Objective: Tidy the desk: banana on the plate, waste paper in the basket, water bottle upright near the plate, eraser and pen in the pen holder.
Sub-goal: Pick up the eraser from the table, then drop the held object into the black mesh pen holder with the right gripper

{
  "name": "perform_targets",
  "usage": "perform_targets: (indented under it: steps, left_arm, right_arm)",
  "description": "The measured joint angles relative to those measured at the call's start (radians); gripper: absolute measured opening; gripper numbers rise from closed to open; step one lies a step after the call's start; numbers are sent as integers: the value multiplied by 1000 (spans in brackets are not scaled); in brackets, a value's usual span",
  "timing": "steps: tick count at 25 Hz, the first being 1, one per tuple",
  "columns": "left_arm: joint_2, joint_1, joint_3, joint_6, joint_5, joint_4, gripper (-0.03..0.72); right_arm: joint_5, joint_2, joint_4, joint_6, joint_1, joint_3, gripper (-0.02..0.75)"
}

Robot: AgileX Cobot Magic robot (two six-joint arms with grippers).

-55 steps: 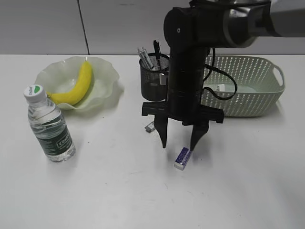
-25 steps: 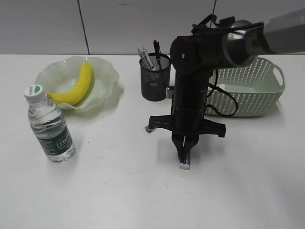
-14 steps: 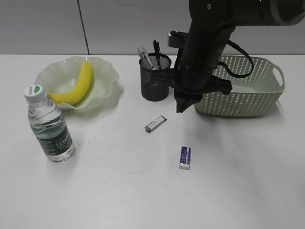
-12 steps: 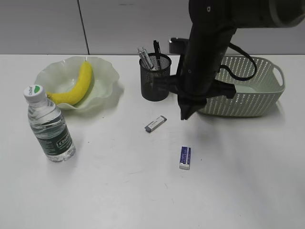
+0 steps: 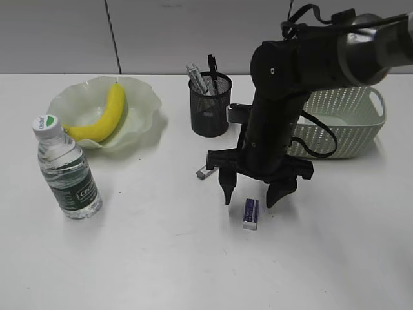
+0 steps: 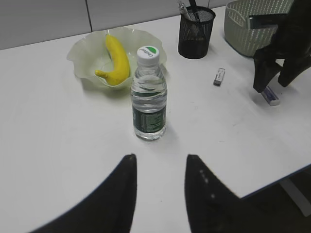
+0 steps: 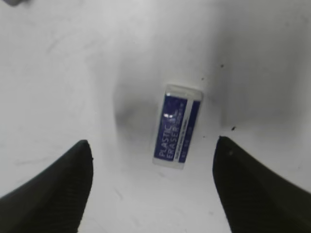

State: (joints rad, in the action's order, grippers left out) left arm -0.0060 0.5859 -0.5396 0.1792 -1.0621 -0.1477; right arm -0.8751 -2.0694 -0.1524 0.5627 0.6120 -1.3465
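Landmark: the eraser, white with a blue sleeve, flat on the desk; its print reads "PLASTIC ERASER" in the right wrist view.
Right gripper: straight above the eraser, fingers spread wide, one tip on each side of it, neither touching; nothing held.
Left gripper: high over the near desk edge, well apart from the eraser, fingers parted and empty.
Water bottle: upright, far to the left of the eraser, white cap with green top on.
Small grey object: lying on the desk just beyond the eraser and to its left; too small to say what it is.
Pen holder: beyond the eraser, slightly left, pens standing in it.
Plate: beyond the eraser, far left, behind the bottle.
Banana: lying in the plate.
Basket: beyond the eraser to the right, partly hidden by the arm.
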Motion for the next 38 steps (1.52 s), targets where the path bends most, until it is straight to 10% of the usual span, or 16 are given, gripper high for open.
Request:
perform_targets:
  steps: [9,14,23,33,38]
  left_arm:
    - [0,0,0,0,0,0,255]
    - [0,0,0,0,0,0,255]
    - [0,0,0,0,0,0,254]
    - [0,0,0,0,1,0,246]
    - [0,0,0,0,1,0,246]
  right_arm:
    - [16,-73,57,51,0,0,476]
    - [23,-78,58,52,0,0,188]
    - [235,112,85,44,0,-3,200]
    - [839,123,416,29,0,-11,200]
    - [893,21,548,26,-10,-30,197]
